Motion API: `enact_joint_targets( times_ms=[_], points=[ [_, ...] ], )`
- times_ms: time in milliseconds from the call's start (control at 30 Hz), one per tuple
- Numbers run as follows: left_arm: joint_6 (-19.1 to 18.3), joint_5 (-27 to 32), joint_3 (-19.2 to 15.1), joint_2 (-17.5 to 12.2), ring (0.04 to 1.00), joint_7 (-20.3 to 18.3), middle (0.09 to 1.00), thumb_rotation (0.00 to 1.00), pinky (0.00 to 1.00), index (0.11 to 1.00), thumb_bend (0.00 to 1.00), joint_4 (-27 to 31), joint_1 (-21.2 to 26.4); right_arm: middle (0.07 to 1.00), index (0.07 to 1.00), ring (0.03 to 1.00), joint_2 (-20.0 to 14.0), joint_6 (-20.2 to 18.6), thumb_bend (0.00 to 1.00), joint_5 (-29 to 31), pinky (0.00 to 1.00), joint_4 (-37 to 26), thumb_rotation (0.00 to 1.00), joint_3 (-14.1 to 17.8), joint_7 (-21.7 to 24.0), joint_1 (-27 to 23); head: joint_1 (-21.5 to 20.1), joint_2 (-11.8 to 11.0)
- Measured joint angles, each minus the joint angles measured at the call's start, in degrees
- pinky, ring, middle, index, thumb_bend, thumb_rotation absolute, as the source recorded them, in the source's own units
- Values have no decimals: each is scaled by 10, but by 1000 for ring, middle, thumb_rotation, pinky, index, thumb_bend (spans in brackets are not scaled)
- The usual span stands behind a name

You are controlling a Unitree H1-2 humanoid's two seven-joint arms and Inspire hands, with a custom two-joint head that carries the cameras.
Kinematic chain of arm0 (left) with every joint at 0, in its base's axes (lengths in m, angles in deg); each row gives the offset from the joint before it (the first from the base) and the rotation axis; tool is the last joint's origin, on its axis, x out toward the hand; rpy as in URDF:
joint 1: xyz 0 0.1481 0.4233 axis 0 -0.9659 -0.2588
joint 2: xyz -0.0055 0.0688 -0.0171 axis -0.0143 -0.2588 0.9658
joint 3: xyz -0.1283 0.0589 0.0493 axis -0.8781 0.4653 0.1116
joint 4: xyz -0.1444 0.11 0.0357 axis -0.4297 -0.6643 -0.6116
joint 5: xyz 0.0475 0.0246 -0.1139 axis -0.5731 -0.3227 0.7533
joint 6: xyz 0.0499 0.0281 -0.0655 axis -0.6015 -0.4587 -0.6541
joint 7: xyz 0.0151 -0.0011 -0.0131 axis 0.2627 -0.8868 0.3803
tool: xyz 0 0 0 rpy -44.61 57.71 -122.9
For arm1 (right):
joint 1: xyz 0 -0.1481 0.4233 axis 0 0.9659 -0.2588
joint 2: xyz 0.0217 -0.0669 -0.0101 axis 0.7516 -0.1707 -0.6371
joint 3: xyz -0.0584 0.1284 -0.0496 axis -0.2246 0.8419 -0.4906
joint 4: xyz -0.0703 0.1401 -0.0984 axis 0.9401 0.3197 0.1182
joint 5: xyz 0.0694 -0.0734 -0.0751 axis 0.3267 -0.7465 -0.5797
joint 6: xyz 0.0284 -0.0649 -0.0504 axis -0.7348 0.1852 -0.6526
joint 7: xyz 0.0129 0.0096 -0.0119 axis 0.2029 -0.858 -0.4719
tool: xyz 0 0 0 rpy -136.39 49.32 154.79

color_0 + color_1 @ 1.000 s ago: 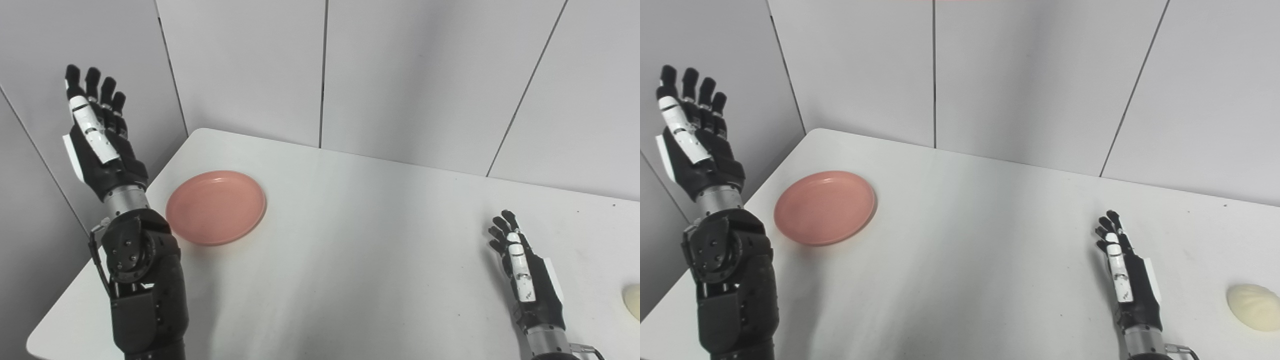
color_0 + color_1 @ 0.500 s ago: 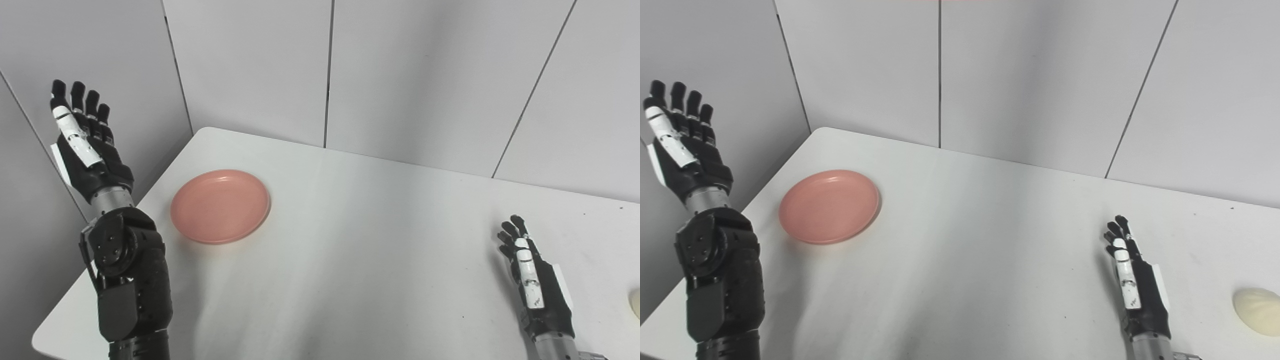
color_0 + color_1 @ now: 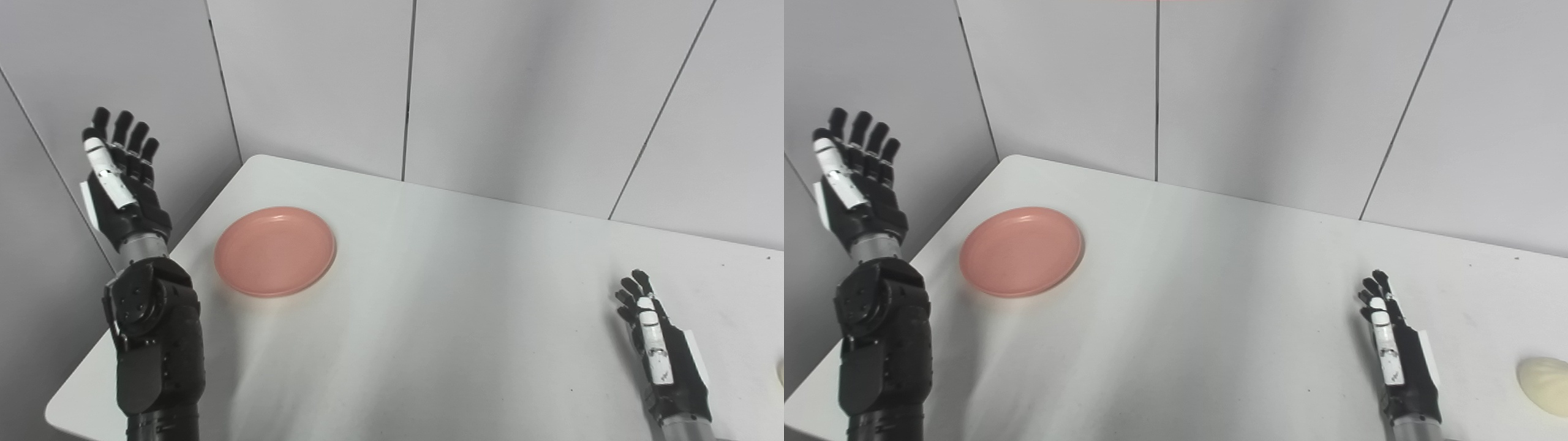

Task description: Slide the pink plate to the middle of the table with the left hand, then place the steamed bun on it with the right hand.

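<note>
Two hands hold nothing, fingers apart. The left hand (image 3: 122, 184) is up high beside the pink plate (image 3: 275, 251) at the table's (image 3: 429, 318) left end. It should come down and push gently. The steamed bun (image 3: 1543, 377) waits far right, near the right hand (image 3: 1396, 355).

Pink plate (image 3: 275, 250): round, shallow, raised rim, matte salmon colour; empty; flat and upright on the white table (image 3: 441, 306), in its far-left part near the left edge, well apart from the bun

Steamed bun (image 3: 1543, 378): pale cream, smooth rounded dome, faint pleats; resting on the table at its near-right side, partly cut off by the picture's right edge; untouched
</note>
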Motion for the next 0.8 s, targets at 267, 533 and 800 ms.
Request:
enact_joint_targets(
  times_ms=[267,533,800],
  points=[
    [11,26,-12,-13,843,-24,854,1000,873,851,407,-71,-1,948,967,931,0,-1,140,0,952,-3,1000,0,0,2,2,4],
    [13,45,-18,-28,837,-43,856,1000,855,855,389,-134,-1,948,967,932,0,-13,141,1,951,-10,1000,2,0,6,2,8],
    [15,45,-26,-29,825,-43,844,1000,843,850,388,-183,1,947,965,929,0,-15,151,1,948,-12,1000,2,0,6,3,10]
  ],
)
